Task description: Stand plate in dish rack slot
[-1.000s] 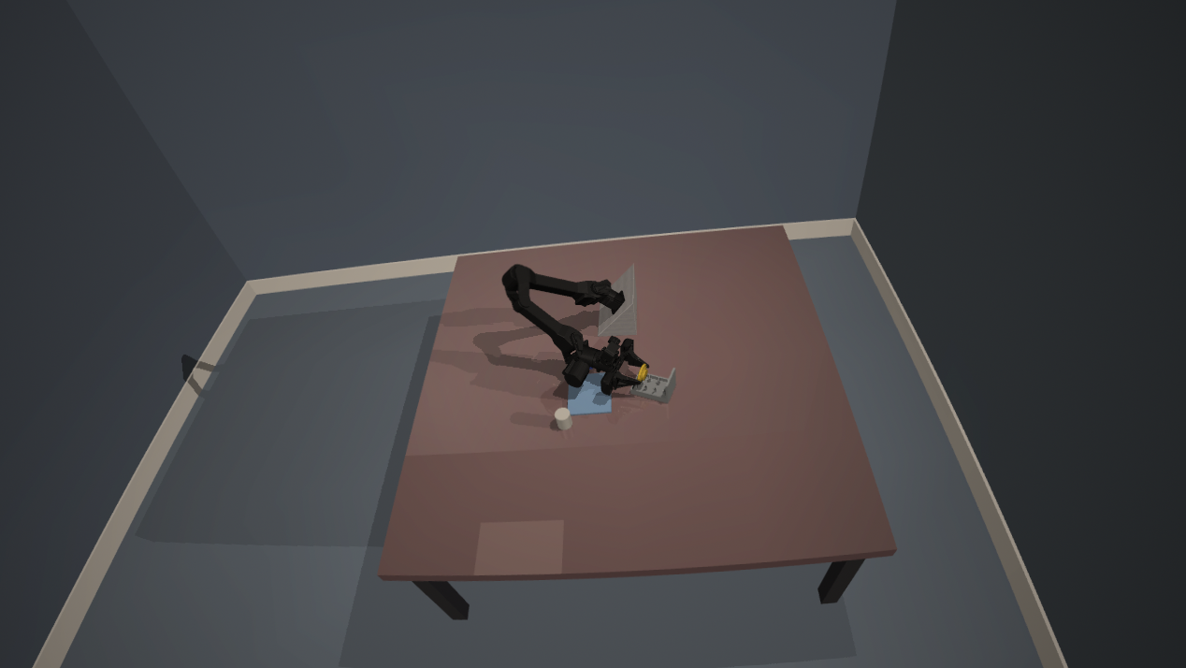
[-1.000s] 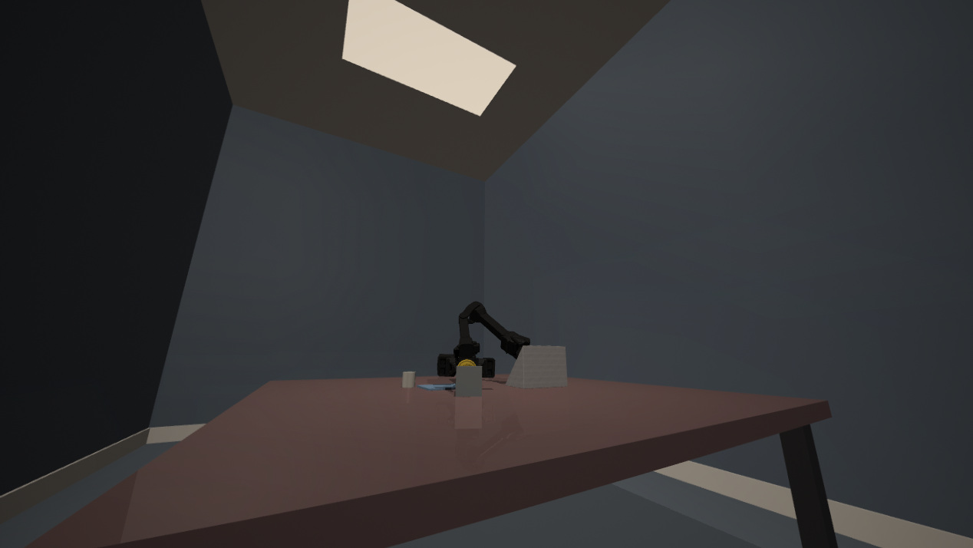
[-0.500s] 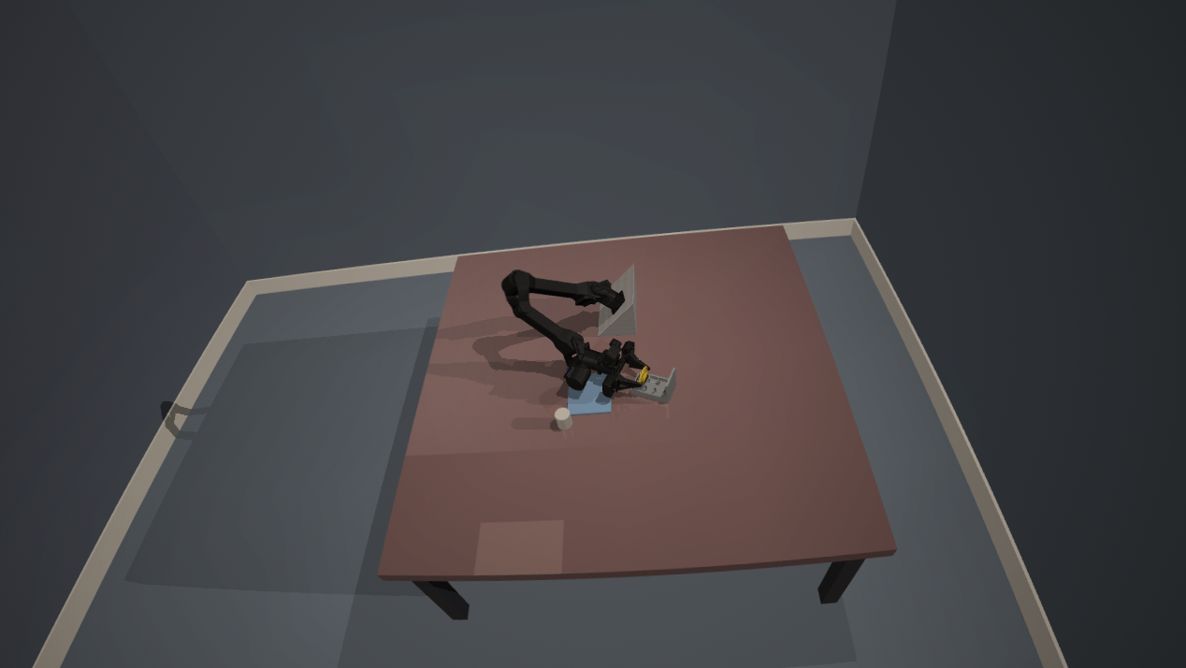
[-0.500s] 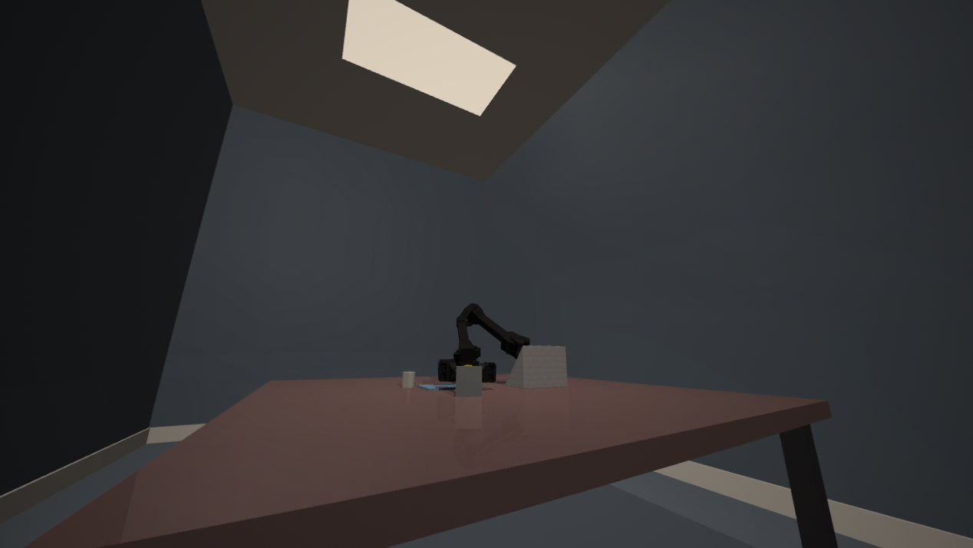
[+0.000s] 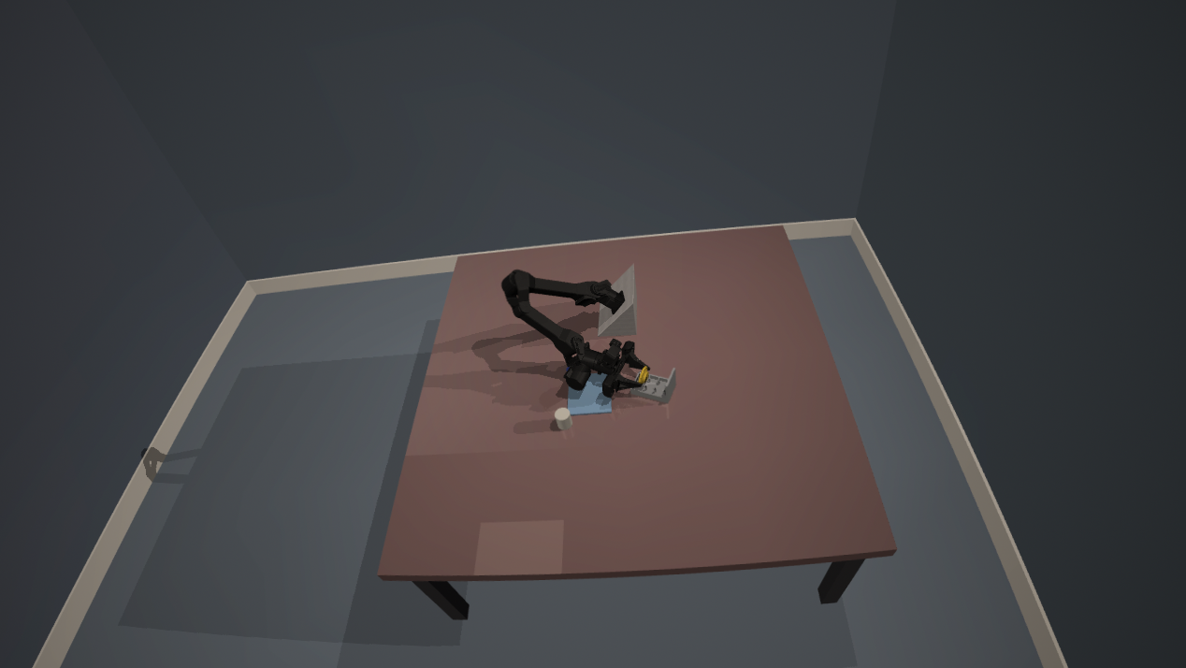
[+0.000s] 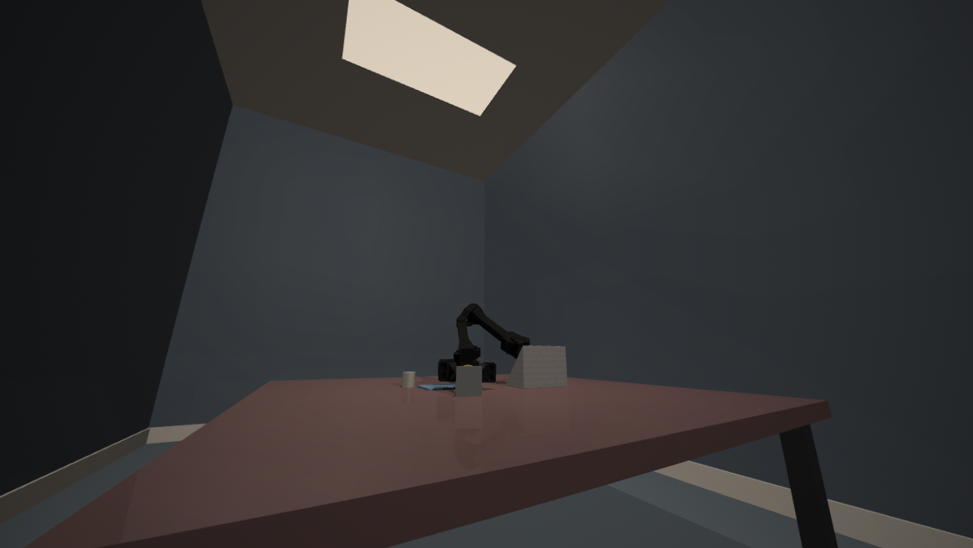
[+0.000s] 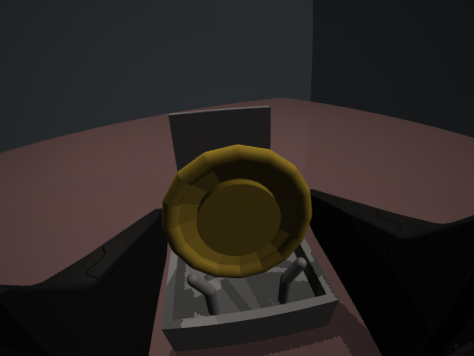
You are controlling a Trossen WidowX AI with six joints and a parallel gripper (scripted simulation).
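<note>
Top: gripper [image 5: 637, 377] at dish rack [image 5: 661, 386], plate [image 5: 643, 374] between jaws.
Exterior: rack's back panel hid plate.
Wrist: plate upright over rails, jaws pinching its rim. Placement looked near done; release, retreat left.

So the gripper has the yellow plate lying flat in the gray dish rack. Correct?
Not flat. The wrist view shows the yellow plate standing upright on edge over the gray dish rack, its face toward the camera, with the gripper on either side.
</note>
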